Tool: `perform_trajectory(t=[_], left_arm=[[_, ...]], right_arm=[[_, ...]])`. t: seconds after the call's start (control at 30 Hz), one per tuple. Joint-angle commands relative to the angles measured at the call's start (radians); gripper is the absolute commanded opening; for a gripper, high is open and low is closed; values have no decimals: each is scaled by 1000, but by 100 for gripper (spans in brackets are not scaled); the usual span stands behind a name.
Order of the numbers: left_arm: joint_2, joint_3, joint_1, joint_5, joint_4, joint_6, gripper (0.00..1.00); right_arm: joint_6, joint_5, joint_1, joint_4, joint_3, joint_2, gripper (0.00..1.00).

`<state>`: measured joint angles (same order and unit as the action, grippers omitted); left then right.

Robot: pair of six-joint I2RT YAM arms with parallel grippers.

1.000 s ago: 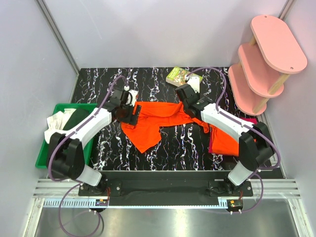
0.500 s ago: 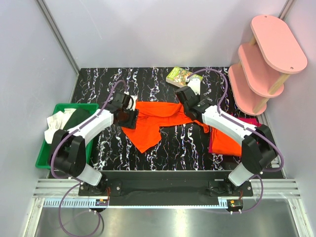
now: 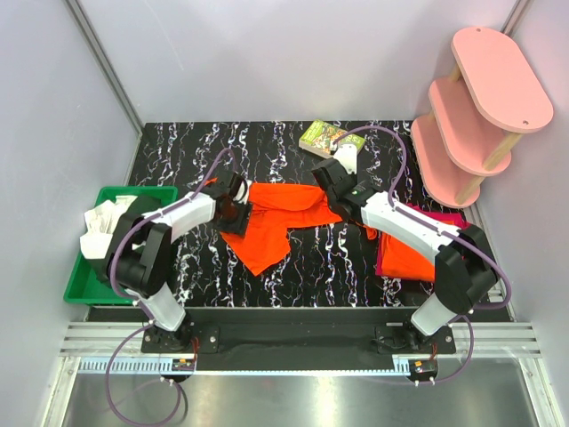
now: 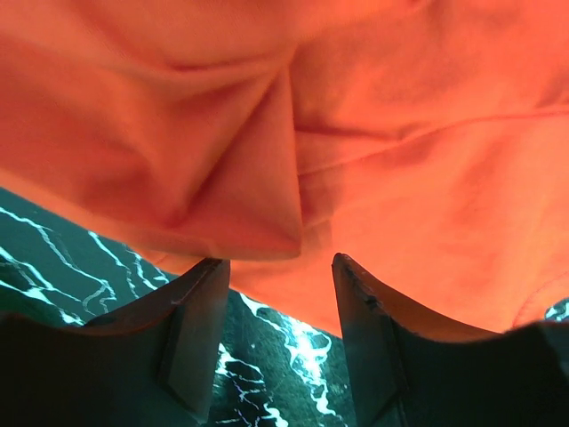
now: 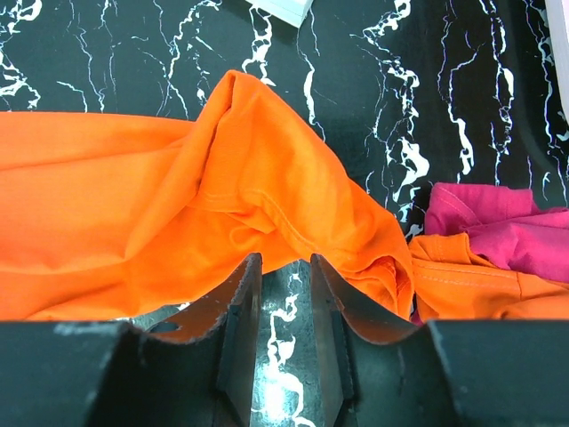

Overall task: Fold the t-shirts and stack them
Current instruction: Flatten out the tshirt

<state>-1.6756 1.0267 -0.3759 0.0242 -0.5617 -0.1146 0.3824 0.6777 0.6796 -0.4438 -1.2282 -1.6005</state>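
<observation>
Top external: left gripper (image 3: pixel 238 213) and right gripper (image 3: pixel 324 185) at the orange shirt (image 3: pixel 271 222).
Jaws apart at its edges; whether clamped, cannot tell.

Bright orange cloth t-shirt (image 3: pixel 267 236): plain all over
Black flat tabletop (image 3: pixel 267 142): white marble veining
Green rectangular plastic bin (image 3: pixel 78 290): solid colour

Count, top view:
- orange t-shirts (image 3: pixel 267 227): 2, one spread mid-table, the other folded at near right (image 3: pixel 404 258)
- magenta t-shirt (image 5: pixel 507 227): 1, right
- green bin (image 3: pixel 84 289): 1, left
- pink shelf unit (image 3: pixel 480 107): 1, three tiers, far right
- small book (image 3: pixel 320 138): 1, far
</observation>
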Motion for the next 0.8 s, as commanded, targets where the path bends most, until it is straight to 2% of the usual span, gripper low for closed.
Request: perform_trajectory(t=[0.0,0.47,0.67,0.77], left_arm=[[19,50,3,-61,77,-14,54],[-22,79,49,-118,117,-22,50],[-35,82,63,-127,123,-19,43],[-32,82,66,-130,125,-17,34]], right_arm=[[32,36,17,-3,7,19,36],[36,36,28,-6,16,-1,35],[39,33,28,-6,12,-12,33],[39,31,29,-6,7,-19,26]])
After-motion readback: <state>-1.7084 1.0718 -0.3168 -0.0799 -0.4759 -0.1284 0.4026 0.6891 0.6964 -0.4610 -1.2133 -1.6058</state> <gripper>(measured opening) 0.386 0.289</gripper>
